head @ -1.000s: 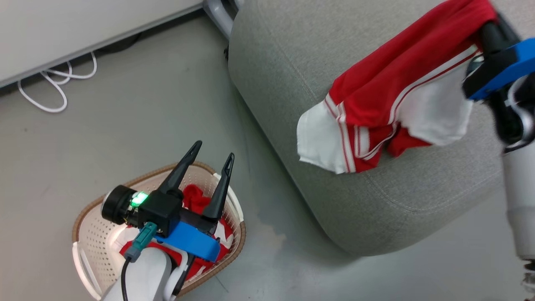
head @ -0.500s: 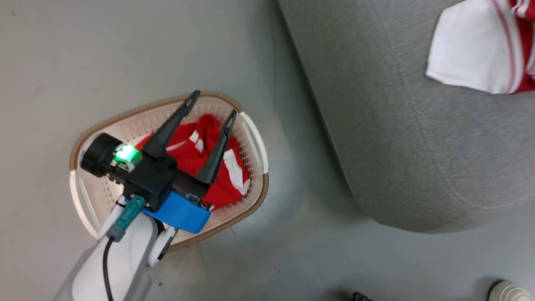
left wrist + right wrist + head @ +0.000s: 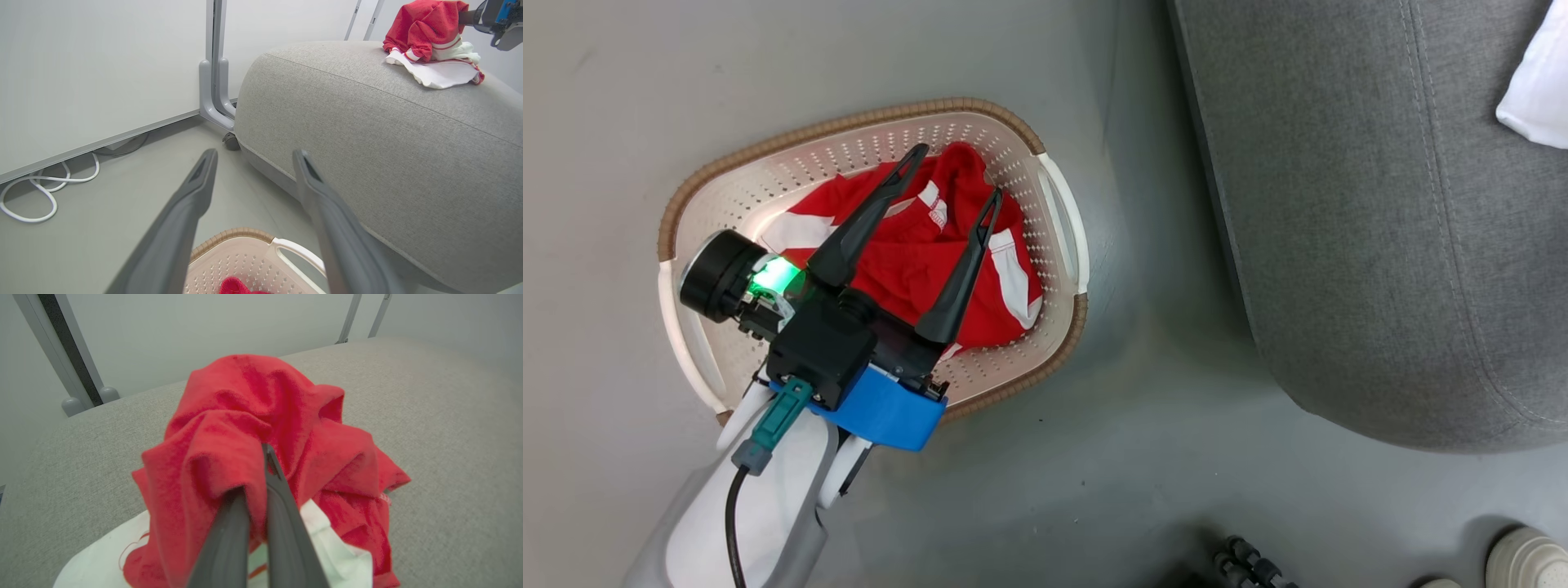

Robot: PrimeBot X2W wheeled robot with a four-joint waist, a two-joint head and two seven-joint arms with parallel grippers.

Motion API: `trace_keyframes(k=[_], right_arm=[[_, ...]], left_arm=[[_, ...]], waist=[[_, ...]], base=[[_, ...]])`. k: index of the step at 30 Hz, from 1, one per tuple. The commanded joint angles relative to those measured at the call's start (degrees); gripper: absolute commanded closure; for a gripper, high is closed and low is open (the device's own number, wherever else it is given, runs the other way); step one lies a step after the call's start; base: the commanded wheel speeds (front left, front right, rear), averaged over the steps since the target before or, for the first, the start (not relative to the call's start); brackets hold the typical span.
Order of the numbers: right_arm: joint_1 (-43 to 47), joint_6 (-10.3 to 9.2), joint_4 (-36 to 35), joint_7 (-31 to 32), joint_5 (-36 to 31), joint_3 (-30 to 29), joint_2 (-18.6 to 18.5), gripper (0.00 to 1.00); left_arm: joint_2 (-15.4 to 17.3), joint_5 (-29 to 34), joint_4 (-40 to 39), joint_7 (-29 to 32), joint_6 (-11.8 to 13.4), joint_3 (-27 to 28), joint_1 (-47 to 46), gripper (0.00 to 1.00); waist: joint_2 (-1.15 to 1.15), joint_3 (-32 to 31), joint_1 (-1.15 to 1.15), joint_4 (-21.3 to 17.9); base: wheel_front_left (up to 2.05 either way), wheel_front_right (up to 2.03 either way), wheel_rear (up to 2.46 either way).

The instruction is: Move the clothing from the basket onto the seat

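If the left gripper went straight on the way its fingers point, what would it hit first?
Probably the rounded side of the grey sofa, once the left gripper clears the far rim of the basket; depth is unclear.

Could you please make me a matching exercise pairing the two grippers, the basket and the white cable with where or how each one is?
Things:
1 left gripper
2 right gripper
3 basket
4 white cable

States:
a on the floor beside the seat
b shut on a red garment atop the seat
c looped on the floor by the wall
d open above the basket

Pairs: 1-d; 2-b; 3-a; 4-c
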Motion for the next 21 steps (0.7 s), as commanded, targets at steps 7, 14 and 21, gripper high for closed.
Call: trace_keyframes(k=[7,14,21], right_arm=[[0.4,0.01,4.2,-1.5,1.0,0.1,-0.8,1.00],[-0.8,0.01,6.7,-2.4,1.8,1.5,-1.8,0.04],[-1.4,0.01,8.2,-2.8,2.8,2.6,-2.8,0.00]], left_arm=[[-0.4,-0.1,-0.2,-0.2,-0.1,1.2,0.0,0.00],[-0.8,0.0,0.1,-0.2,-0.1,1.5,0.4,0.00],[-1.2,-0.2,0.2,-0.2,-0.1,1.6,0.2,0.00]], waist=[[0.00,-1.7,-0.01,0.0],[0.00,-2.5,-0.01,-0.2],[0.00,-3.0,-0.01,0.4]], base=[[0.00,0.00,0.00],[0.00,0.00,0.00],[0.00,0.00,0.00]])
